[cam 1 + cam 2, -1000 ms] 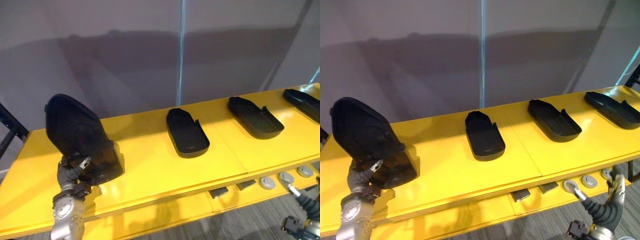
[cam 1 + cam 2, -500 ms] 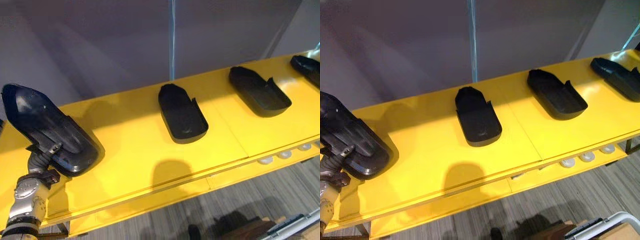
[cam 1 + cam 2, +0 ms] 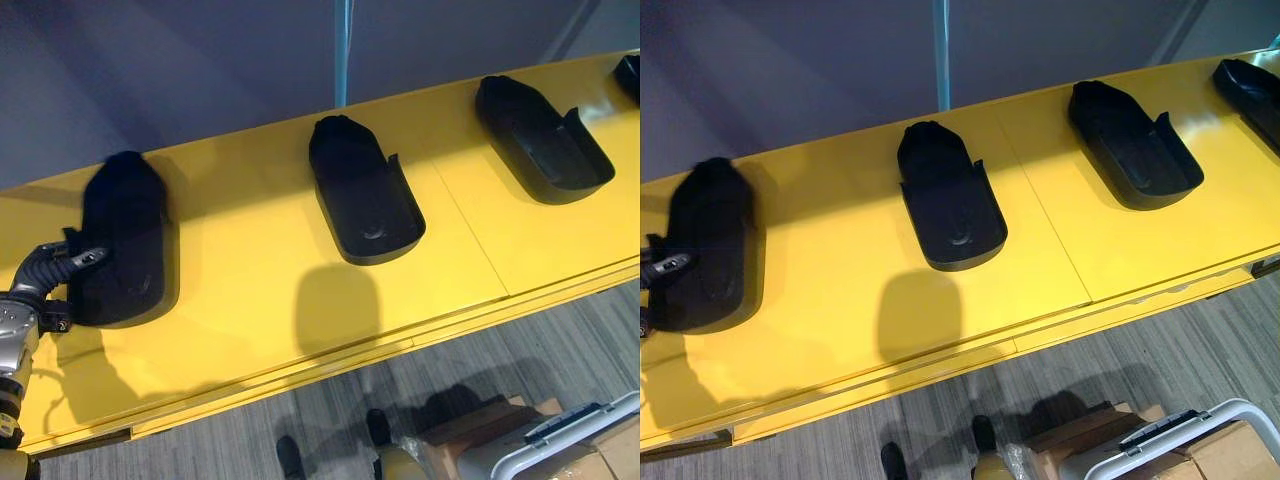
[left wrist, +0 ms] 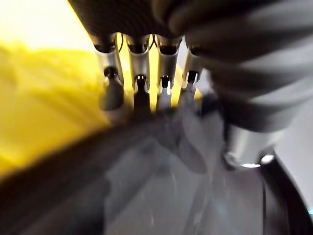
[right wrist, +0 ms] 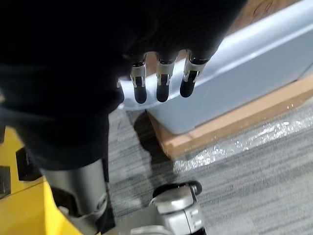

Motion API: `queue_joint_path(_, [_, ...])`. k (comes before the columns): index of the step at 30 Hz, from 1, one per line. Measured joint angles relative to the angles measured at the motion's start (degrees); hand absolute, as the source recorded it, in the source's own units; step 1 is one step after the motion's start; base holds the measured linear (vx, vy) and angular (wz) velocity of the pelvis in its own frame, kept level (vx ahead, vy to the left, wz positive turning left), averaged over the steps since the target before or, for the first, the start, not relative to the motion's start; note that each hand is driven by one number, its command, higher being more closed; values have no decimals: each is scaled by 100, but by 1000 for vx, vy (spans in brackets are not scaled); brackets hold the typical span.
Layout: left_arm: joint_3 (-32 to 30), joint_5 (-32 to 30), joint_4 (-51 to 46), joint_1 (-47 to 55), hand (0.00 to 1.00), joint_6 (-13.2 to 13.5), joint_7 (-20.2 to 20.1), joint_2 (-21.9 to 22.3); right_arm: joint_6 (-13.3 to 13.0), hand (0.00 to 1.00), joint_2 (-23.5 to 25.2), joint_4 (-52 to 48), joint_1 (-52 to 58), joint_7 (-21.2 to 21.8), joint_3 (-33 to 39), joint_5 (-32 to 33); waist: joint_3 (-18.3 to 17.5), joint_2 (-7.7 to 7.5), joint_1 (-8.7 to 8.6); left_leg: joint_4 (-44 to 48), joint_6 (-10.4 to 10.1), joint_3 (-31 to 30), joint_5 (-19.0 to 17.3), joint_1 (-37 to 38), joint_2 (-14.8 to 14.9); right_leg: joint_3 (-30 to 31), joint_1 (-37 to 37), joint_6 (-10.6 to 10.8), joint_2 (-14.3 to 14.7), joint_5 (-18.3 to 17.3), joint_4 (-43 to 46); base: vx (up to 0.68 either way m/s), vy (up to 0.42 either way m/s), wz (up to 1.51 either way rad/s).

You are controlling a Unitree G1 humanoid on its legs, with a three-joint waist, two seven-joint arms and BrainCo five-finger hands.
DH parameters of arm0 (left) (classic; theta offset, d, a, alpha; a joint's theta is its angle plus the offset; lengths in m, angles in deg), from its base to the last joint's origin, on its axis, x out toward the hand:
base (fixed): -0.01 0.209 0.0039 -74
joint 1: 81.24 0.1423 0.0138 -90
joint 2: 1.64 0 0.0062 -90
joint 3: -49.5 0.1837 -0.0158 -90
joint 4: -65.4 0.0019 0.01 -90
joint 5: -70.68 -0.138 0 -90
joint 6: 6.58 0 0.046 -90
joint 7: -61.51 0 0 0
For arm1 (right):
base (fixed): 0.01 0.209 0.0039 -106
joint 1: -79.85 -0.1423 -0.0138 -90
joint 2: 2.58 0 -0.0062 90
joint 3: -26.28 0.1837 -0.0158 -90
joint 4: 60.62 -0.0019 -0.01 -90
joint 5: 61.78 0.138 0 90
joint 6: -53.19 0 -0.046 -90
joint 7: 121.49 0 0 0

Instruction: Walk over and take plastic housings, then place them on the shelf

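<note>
Placement looks close to done, in our judgement. The leftmost plastic housing (image 3: 125, 240) lies flat on the yellow shelf (image 3: 250, 300), at 9 o'clock in the head views. The left hand (image 3: 50, 275) touches the housing's outer edge, and we cannot tell whether it grips the part or has let go. The right hand (image 5: 161, 78) hangs relaxed and empty above the floor, just beside a grey bin (image 5: 244, 63).

A second housing (image 3: 362, 195) sits near 12 o'clock and a third housing (image 3: 540, 140) at 2 o'clock. Both lie open side up, well apart from each other and from the first.

The main risk we see lies in the retreat. If the left hand pulls back toward 7 o'clock while caught on the rim, it could drag the housing to the shelf's front edge or tip it up. The part also lies near the shelf's 9 o'clock end, so a sideways tug might carry it off that end. Letting go fully before any pull should avoid both.
</note>
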Motion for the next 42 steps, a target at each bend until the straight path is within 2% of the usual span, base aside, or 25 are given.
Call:
queue_joint_path(6, [0, -167, 312, -506, 0, -61, 193, 11, 1, 0, 61, 38, -6, 6, -145, 100, 90, -142, 15, 203, -55, 177, -194, -41, 47, 88, 4, 0, -2, 0, 12, -8, 18, -7])
queue_joint_path(14, [119, 327, 267, -839, 0, -110, 344, 242, 19, 0, 86, 228, -5, 7, -261, 101, 97, -140, 40, 480, -11, 194, -284, -108, 24, 68, 37, 25, -66, -114, 120, -3, 27, 4])
queue_joint_path(17, [274, 757, -393, -729, 0, -117, 427, 259, 79, 0, 98, 493, -6, 6, -232, 100, 103, -126, 72, 484, -12, 37, -283, 20, -2, -88, 164, -4, -106, -284, 273, 14, -1, 28])
queue_joint_path(20, [139, 1116, -1313, -266, 0, -91, 440, 255, 124, 0, 151, 595, -9, 33, -59, 95, 65, -61, 130, 400, -24, -76, -274, 172, -42, -221, 334, -10, -131, -361, 295, 8, 8, 18])
queue_joint_path(24, [-544, 1471, -2275, 945, 0, 37, 525, 258, 172, 0, 195, 775, -6, 89, 249, 91, -118, 49, 181, 305, -34, -188, -244, 423, -52, -379, 637, -9, -150, -422, 197, 39, 12, 15])
queue_joint_path(26, [-851, 1471, -2435, 1405, 0, 52, 544, 280, 170, 0, 196, 857, -6, 109, 383, 89, -337, 106, 203, 286, -35, -227, -243, 457, -47, -447, 748, -10, -150, -420, 94, 50, 15, 18])
queue_joint_path(30, [-1409, 1420, -2794, 2264, 0, 82, 645, 629, 173, 0, 160, 996, 3, 159, 445, 54, -735, 224, 337, 150, -39, -346, -199, 603, -40, -636, 982, -17, -147, -412, -71, 24, 10, 16])
queue_joint_path(32, [-1608, 1279, -2852, 2509, 0, 82, 674, 865, 174, 0, 176, 1011, 2, 189, 530, 8, -833, 242, 337, 102, -32, -419, -163, 605, -40, -689, 1034, -27, -150, -401, -117, -12, 14, 20])
queue_joint_path(33, [-1861, 984, -2919, 2748, 0, 78, 766, 1166, 174, 0, 186, 1017, 3, 220, 659, -21, -898, 238, 396, 63, -23, -416, -129, 610, -36, -690, 1036, -33, -139, -364, -163, -27, 13, 8])
queue_joint_path(35, [-2051, 586, -2940, 2949, 0, 37, 862, 1478, 173, 0, 165, 1020, -1, 224, 717, -21, -942, 243, 431, -24, -15, -416, -63, 609, -32, -693, 1045, -24, -121, -289, -270, -41, 11, -1])
queue_joint_path(37, [-2087, 193, -2939, 3173, 0, -70, 900, 1761, 174, 0, 176, 1004, -1, 271, 860, -28, -957, 227, 460, -100, 6, -415, 2, 600, -34, -694, 1062, -17, -111, -175, -401, -60, 21, -1])
queue_joint_path(42, [-2087, 198, -2939, 3388, 0, -112, 855, 2013, 180, 0, 160, 999, -2, 385, 877, -31, -965, 226, 452, -131, 55, -406, 44, 598, -58, -688, 1144, 8, -106, -19, -625, -47, 23, -1])
